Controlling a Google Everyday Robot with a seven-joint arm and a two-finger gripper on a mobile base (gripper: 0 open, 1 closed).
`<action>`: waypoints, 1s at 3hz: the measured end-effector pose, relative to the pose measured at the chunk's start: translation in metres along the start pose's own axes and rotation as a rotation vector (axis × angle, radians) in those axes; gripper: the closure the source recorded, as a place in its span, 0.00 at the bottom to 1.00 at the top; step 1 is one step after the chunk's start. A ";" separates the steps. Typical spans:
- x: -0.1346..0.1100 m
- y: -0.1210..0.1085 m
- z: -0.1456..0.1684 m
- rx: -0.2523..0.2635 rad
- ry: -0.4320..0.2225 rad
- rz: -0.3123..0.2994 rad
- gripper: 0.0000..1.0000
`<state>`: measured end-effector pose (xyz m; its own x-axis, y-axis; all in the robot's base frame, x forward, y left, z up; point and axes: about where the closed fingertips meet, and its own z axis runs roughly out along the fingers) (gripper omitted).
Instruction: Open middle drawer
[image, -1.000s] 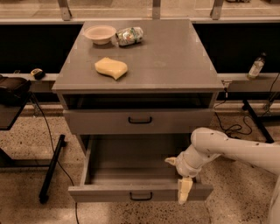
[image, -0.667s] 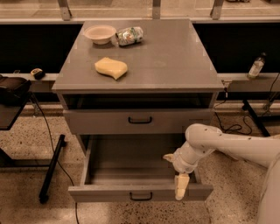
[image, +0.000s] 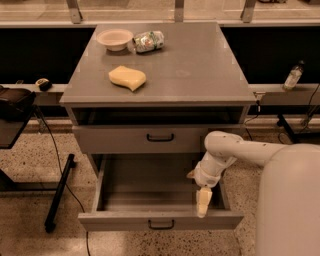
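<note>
Two drawer fronts are showing on a grey metal cabinet (image: 200, 65) that I am looking down on from the front. The upper drawer (image: 115, 141) is sitting nearly flush beneath a dark gap under the top, with a black handle at its centre. Below it, the middle drawer (image: 115, 221) is standing pulled well out toward me. Its deep, plain grey tray is lying in full view, and a small black bail handle (image: 161, 225) is hanging at the centre of its front panel.

A white robot arm (image: 240, 147) is reaching in from the right and bending down over the tray's right side. Its cream gripper (image: 201, 206) is pointing straight down inside the tray, near the right wall and just behind the front panel. It is released.

On the cabinet top, a pale bowl (image: 115, 39) is sitting at the back left. What is probably a crumpled silvery packet (image: 149, 41) is lying just beside it on the right. A yellow sponge (image: 128, 77) is lying nearer the front left, apart from both. A clear bottle (image: 292, 76) is standing on a ledge far to the right. A black stand (image: 60, 190) is resting on the speckled floor at the left.
</note>
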<state>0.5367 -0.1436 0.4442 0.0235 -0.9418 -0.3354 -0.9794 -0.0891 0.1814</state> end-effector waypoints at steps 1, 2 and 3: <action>0.006 -0.015 0.008 -0.050 -0.021 0.047 0.03; 0.015 -0.020 0.012 -0.036 -0.073 0.074 0.25; 0.024 -0.019 0.011 -0.010 -0.110 0.116 0.49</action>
<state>0.5536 -0.1609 0.4222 -0.1123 -0.9050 -0.4104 -0.9722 0.0146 0.2338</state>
